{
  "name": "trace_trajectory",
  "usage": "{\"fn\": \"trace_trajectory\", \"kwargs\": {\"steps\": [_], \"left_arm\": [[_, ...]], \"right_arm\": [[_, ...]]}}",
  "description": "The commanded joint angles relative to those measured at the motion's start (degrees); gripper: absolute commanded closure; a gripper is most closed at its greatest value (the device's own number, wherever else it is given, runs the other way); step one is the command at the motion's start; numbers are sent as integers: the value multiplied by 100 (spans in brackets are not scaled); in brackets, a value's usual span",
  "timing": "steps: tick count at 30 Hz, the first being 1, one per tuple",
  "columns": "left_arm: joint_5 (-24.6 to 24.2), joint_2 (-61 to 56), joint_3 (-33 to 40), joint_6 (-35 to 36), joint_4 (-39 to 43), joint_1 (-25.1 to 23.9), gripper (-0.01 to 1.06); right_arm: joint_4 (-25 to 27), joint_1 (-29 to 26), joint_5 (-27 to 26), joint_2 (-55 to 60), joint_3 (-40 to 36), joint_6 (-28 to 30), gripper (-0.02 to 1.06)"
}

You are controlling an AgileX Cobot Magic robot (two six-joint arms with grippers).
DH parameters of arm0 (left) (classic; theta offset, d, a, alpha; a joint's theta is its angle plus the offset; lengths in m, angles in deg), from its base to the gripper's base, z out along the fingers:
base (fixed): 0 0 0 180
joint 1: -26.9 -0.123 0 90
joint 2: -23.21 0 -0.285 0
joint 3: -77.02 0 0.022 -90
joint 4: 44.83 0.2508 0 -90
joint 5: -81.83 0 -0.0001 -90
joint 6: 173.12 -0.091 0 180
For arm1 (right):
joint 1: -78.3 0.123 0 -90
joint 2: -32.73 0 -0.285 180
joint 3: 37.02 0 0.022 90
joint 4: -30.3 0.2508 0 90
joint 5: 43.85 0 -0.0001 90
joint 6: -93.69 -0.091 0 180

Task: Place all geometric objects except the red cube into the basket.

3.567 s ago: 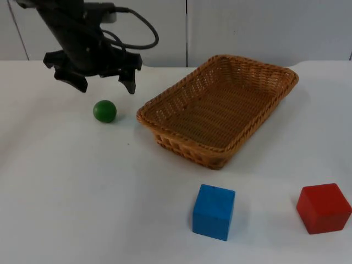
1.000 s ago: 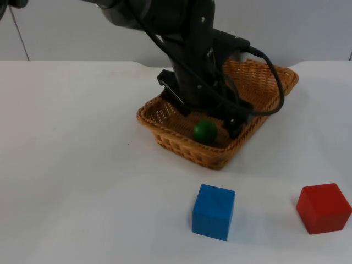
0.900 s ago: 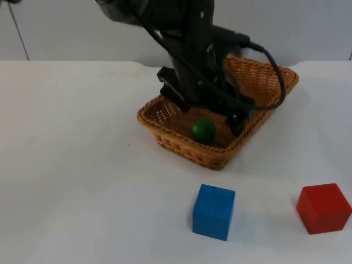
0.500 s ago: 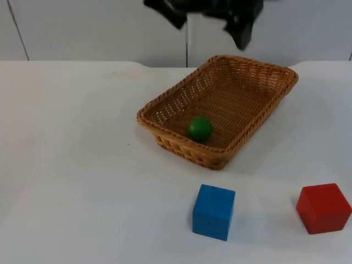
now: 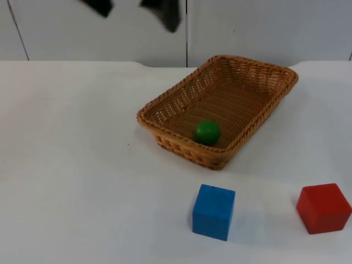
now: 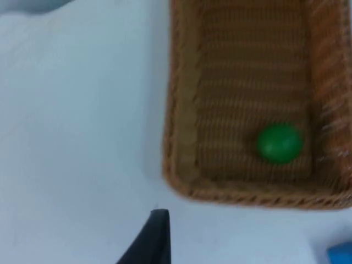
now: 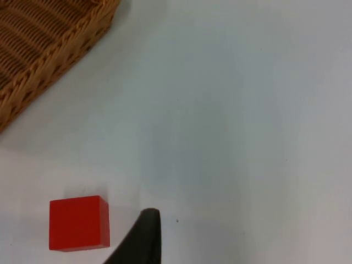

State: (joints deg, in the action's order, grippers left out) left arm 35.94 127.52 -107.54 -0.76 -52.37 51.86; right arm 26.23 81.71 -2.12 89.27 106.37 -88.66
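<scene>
Jaws of the left gripper [image 5: 136, 10] stand wide apart and empty, two dark fingers high against the grey partition wall [image 5: 264, 27], well clear of the worktop [image 5: 71, 165]. One of its fingertips [image 6: 154, 239] shows in the left wrist view above bare white surface, just outside the wicker rim. Whether the right gripper's jaws are wide or narrow I cannot tell; a single black fingertip [image 7: 144, 236] stands in the right wrist view, close beside the red cube [image 7: 78, 223].

Below the left gripper lies the woven basket [image 5: 165, 107], set at an angle on the worktop. Inside it the green ball [image 5: 207, 132] rests on the wicker floor near the front wall, close to the basket's near corner; the left wrist view shows the same ball [image 6: 279, 143] by the end wall.

Outside the basket, toward the front of the worktop, the blue cube [image 5: 214, 212] sits upright, apart from the wicker. Off to its right, well apart from it, stands the red cube [image 5: 323, 208].
</scene>
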Motion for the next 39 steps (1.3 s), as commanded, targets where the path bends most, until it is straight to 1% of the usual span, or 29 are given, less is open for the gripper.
{"fn": "trace_trajectory", "kwargs": {"steps": [1,2,6,7,8,13,14,19,20,25,30,36,39], "left_arm": [[285,-530,731,-17,-370,-436,0],[285,-530,731,-17,-370,-436,0],[419,-1222,1531,-114,-615,-1018,0],[428,-1408,1709,-114,-615,-1131,0],[428,-1408,1709,-114,-615,-1131,0],[428,-2287,2513,-114,-641,-1690,0],[428,-2287,2513,-114,-641,-1690,0],[443,-3242,3282,1,-684,-2039,0],[443,-3242,3282,1,-684,-2039,0],[432,-4023,3959,1,-605,-2041,0],[415,-4415,4318,1,-496,-2041,0],[426,-4684,4446,1,-496,-2041,0],[437,-4726,4446,1,-483,-2041,0]], "right_arm": [[30,-37,-2,5,15,0,-1],[30,-37,-2,5,15,0,-1],[42,-37,-1,5,15,0,-1],[42,-37,-1,5,15,0,-1],[42,-37,-1,5,15,0,-1],[42,-37,-1,5,15,0,-1],[42,-37,-1,5,15,0,-1],[42,-37,-1,5,15,0,-1],[42,-37,-1,5,15,0,-1],[126,-37,-1,5,15,0,-1],[139,-37,-1,5,15,0,-1],[140,-37,70,5,15,24,-1],[260,-26,83,5,15,133,-1]]}}
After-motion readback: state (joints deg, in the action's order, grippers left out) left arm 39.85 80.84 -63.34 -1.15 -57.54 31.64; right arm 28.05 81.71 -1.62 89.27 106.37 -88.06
